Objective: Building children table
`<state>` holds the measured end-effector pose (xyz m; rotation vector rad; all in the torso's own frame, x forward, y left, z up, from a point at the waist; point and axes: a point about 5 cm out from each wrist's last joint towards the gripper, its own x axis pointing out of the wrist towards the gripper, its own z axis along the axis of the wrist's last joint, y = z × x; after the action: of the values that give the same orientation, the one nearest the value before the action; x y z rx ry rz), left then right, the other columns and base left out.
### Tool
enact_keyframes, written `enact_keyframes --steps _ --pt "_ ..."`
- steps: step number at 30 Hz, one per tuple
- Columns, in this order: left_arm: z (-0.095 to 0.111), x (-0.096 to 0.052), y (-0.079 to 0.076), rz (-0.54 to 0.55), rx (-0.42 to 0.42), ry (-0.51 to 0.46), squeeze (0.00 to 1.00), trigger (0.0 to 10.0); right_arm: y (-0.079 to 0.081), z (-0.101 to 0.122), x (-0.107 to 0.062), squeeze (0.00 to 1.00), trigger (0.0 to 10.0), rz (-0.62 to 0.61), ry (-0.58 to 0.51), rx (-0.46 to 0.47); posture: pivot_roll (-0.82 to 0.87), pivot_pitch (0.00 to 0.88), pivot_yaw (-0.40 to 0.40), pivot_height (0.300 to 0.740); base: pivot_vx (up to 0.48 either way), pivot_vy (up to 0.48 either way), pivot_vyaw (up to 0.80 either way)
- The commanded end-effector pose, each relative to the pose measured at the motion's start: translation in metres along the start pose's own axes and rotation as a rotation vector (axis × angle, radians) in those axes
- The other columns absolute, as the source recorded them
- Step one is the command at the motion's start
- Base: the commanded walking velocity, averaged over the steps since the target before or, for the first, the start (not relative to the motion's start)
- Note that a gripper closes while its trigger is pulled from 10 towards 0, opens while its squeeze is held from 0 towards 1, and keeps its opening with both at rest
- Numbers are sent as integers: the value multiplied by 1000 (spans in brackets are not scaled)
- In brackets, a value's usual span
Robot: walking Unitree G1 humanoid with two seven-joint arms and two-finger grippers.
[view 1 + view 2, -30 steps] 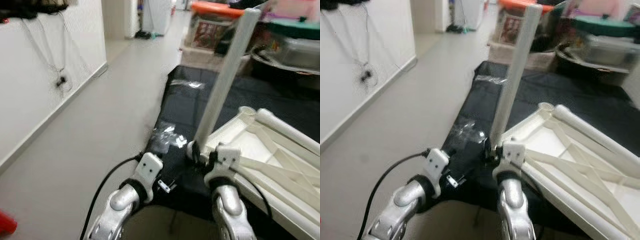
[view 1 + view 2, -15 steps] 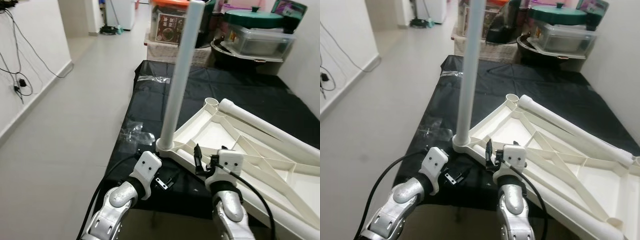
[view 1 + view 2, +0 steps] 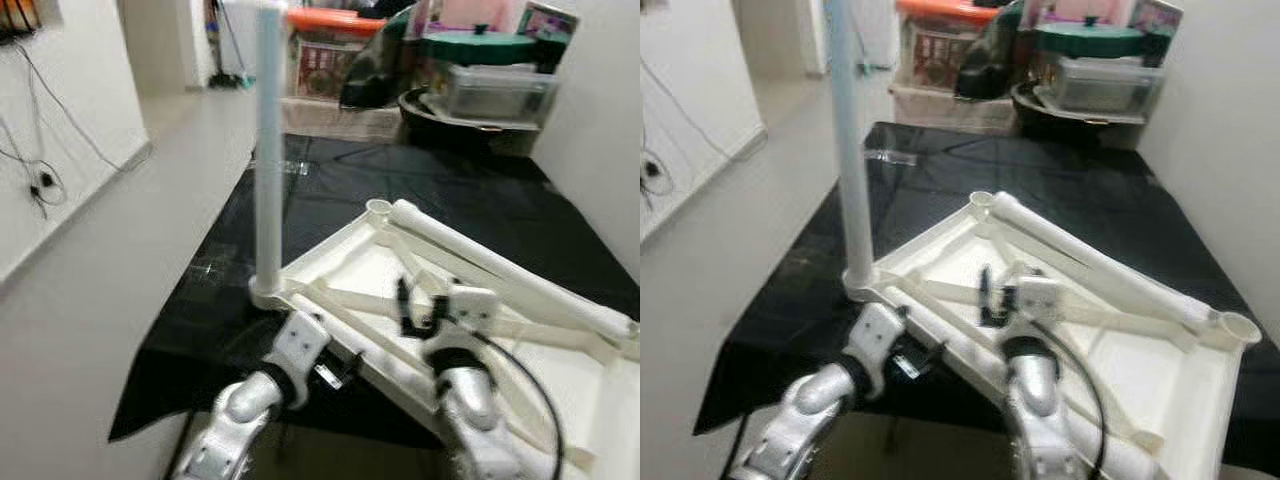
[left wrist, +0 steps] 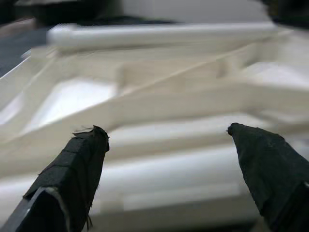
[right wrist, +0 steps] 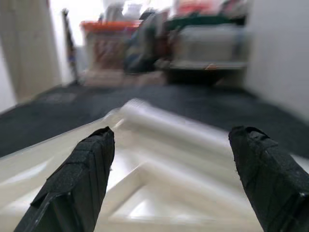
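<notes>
At the bottom of the frame, two silver arms reach forward. The left gripper [image 4: 166, 140] sits at the lower centre-left, just at the near edge of an upside-down white table top [image 3: 1160, 350]; in its wrist view the two black fingers [image 4: 79, 159] are spread wide apart, holding nothing, with the white ribs of the table top right ahead of them. The right gripper [image 5: 171, 145] is at the lower centre-right, over the table top's ribbed underside; its fingers [image 5: 84, 159] are also spread apart and empty, pointing along the white plastic toward the far end of the room.

The table top lies across the middle and lower right of the frame on a black sheet [image 3: 470, 190] that covers a work table. One white leg [image 3: 268, 150] stands upright in the corner socket at centre-left, rising to the top edge. A second white leg [image 3: 510, 270] lies flat along the table top's far edge, running from the centre toward the right.

To the left of the sheet is bare pale floor [image 3: 110, 260], and a white wall with hanging cables [image 3: 40, 170] in the upper left. At the top, beyond the sheet, are stacked storage boxes [image 3: 1090, 65], one with an orange lid and one with a green lid.
</notes>
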<state>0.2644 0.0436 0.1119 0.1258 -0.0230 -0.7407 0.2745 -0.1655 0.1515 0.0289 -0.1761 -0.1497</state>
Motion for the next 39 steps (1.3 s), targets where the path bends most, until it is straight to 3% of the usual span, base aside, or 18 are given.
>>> enact_keyframes --steps 1,7,10,15,18,19,20,21,22,23,24,25,29,34,35,39 --pt "-4 -3 5 18 -2 21 0 10000 5 5 5 0 10000 12 -9 23 138 0 -98 740 0 -469 0" --pt "-4 -3 5 19 -8 24 0 10000 5 17 15 0 10000 7 -47 36 138 0 -98 740 0 -388 0" --pt "-5 -3 7 31 -32 32 0 10000 -12 54 43 0 10000 -96 -122 41 136 0 -98 740 0 0 0" --pt "-6 -3 7 32 -37 32 0 10000 -33 67 62 0 10000 -233 -86 10 136 0 -98 740 0 0 0" --pt "-5 -3 7 35 -39 32 0 10000 -56 69 75 0 10000 -388 20 -94 136 0 -103 740 0 0 0" --pt "-5 -3 7 35 -39 32 0 10000 -56 69 75 0 10000 -388 20 -94 136 0 -103 740 0 0 0" --pt "-5 -3 7 35 -39 32 0 10000 -67 64 77 0 10000 -445 94 -118 136 0 -103 740 0 0 0" --pt "-5 -3 7 35 -39 32 0 10000 -67 64 77 0 10000 -445 94 -118 136 0 -103 740 0 0 0" --pt "-5 -3 7 34 -39 32 0 10000 -79 57 76 0 10000 -474 191 -152 136 0 -104 740 0 0 0" --pt "-5 -3 7 34 -39 32 0 10000 -79 57 76 0 10000 -474 191 -152 136 0 -104 740 0 0 0" --pt "-5 -3 7 34 -40 32 0 10000 -90 51 74 0 10000 -491 297 -152 136 0 -104 740 0 0 0" --pt "-5 -4 7 34 -42 33 0 10000 -100 41 70 0 10000 -467 470 -65 134 0 -102 740 0 0 0" --pt "-4 -4 7 34 -44 34 0 10000 -101 39 68 0 10000 -448 540 3 134 0 -102 740 0 0 0" --pt "-4 -4 6 36 -47 36 0 10000 -91 24 65 0 10000 -306 757 73 130 0 -100 740 0 0 0" --pt "-4 -4 6 36 -47 36 0 10000 -91 24 65 0 10000 -306 757 73 130 0 -100 740 0 0 0" --pt "-5 -4 5 38 -52 39 0 10000 -83 5 52 0 10000 -245 928 108 130 0 -109 740 0 0 0"
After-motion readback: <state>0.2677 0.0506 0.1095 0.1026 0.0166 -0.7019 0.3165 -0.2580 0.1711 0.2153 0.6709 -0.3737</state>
